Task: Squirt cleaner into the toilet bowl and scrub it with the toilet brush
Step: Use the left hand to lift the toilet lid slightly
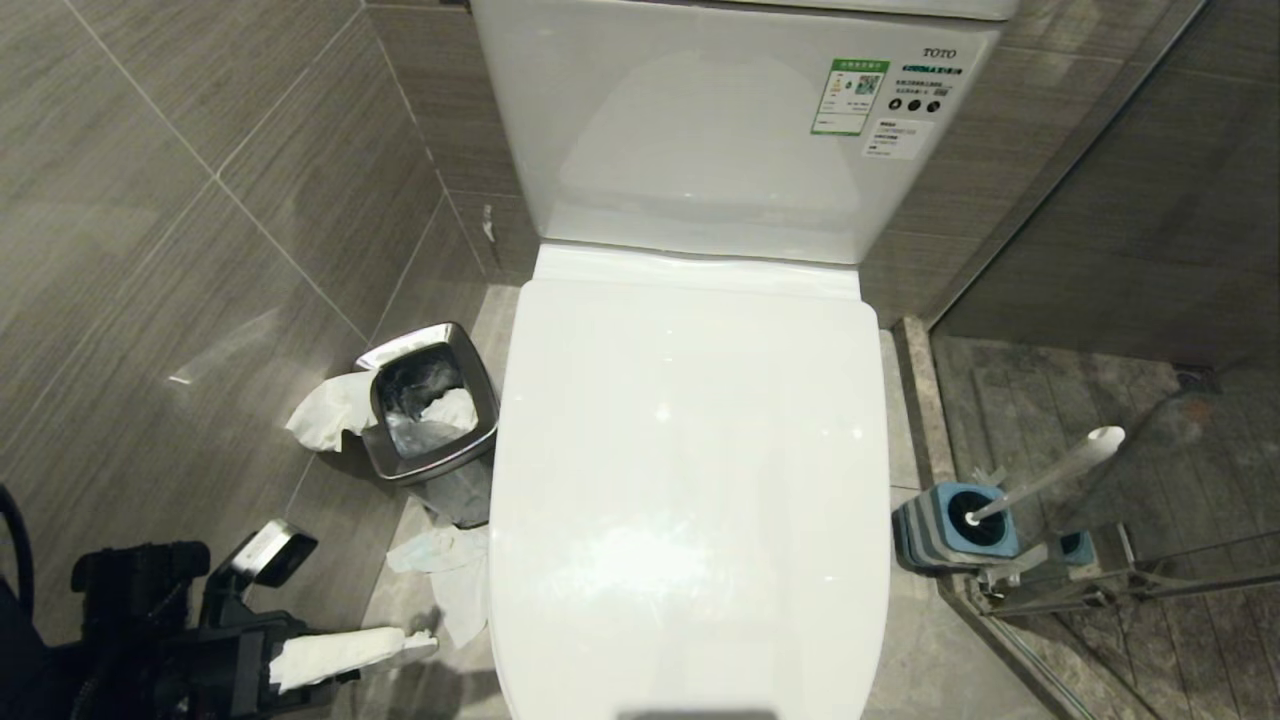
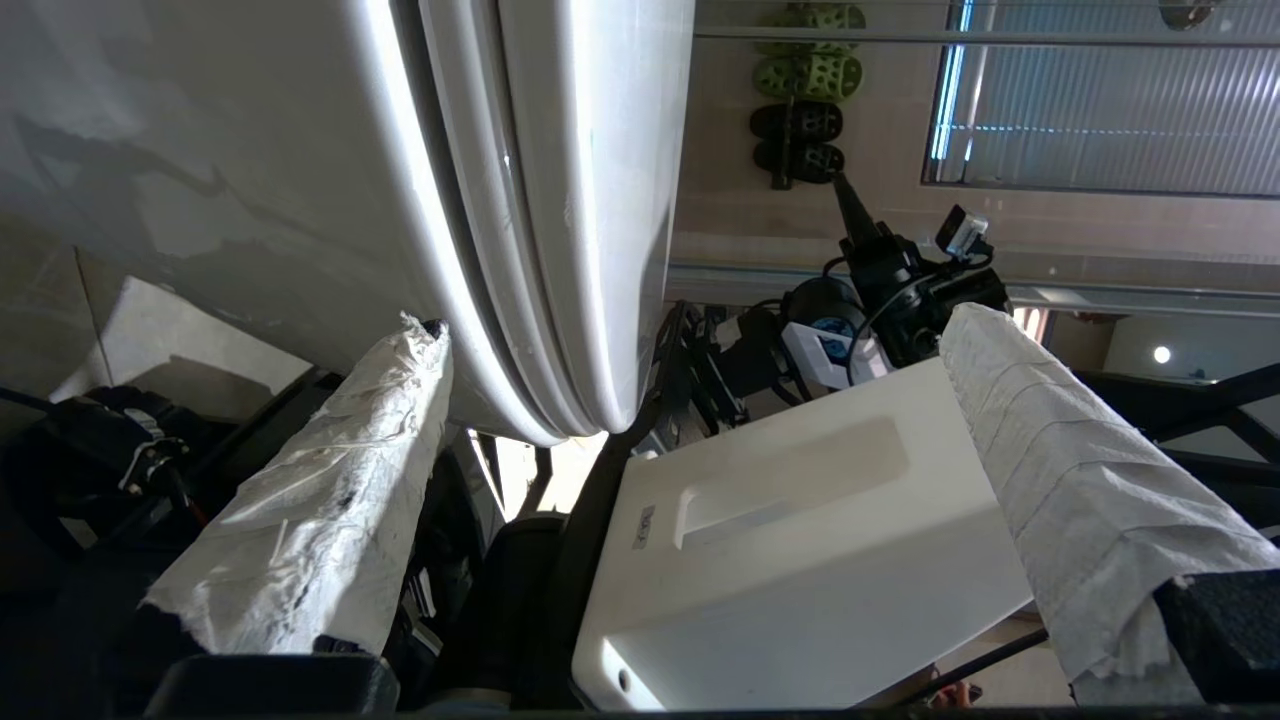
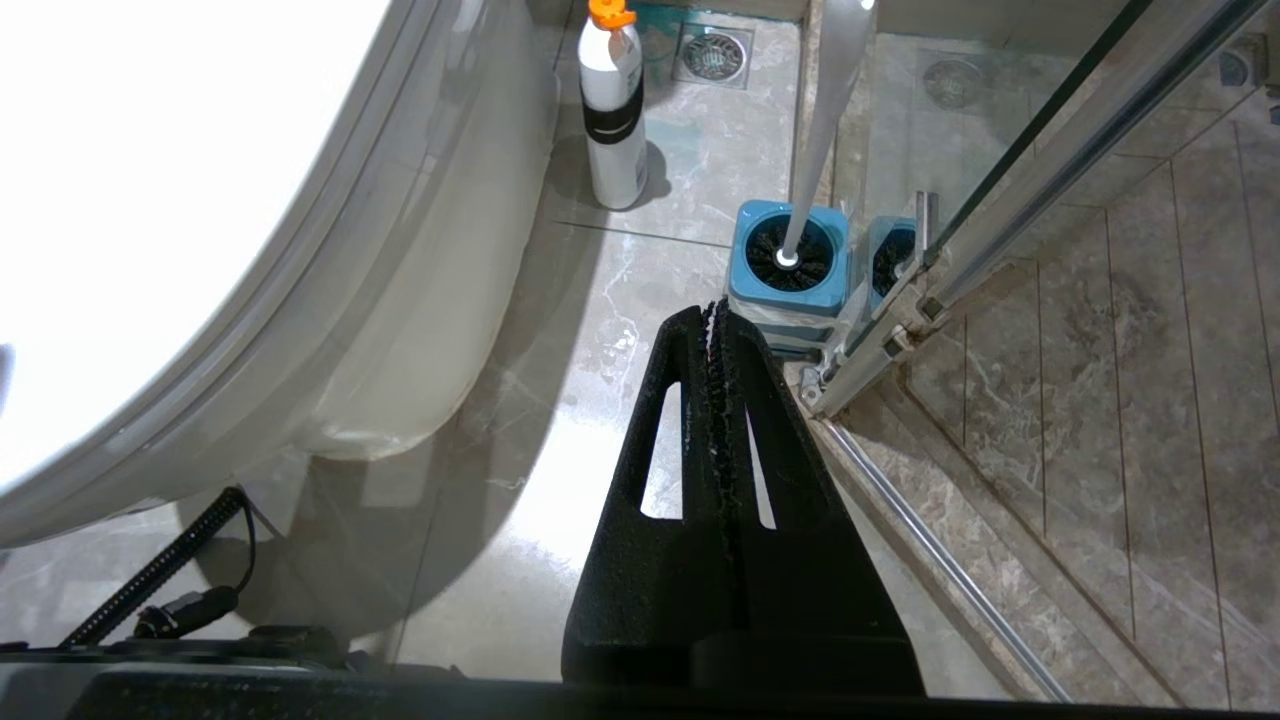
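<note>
White ceramic fills the middle of the head view: the toilet (image 1: 690, 470) has its lid (image 1: 690, 500) shut flat, so the toilet bowl beneath is hidden. On the tank (image 1: 720, 120) behind it, the word "TOTO" is printed near the upper right corner, above a green-bordered sticker (image 1: 848, 96) with a square code and a smaller white label (image 1: 897, 138) whose lines are too small to read.

To the right of the toilet, on the floor by the glass shower door (image 1: 1130, 560), the toilet brush (image 1: 1050, 475) stands in its square blue-topped holder (image 1: 960, 525), white handle leaning up and to the right. In the right wrist view a white bottle (image 3: 614, 110) with an orange cap and a black band stands on the floor between the toilet base and the holder; any writing on it cannot be read.

At the left of the toilet sits a square steel waste bin (image 1: 430, 410) with crumpled paper (image 1: 330, 415) spilling beside it and more paper (image 1: 450, 570) on the floor (image 1: 400, 620).

The left hand (image 1: 400, 640) is low at the toilet's front left corner, its 2 paper-wrapped fingers (image 2: 330, 510) spread wide, 1 on either side of the lid's edge, holding nothing. The right hand (image 3: 722, 320) hangs over the floor just short of the brush holder, fingers pressed together and empty.
</note>
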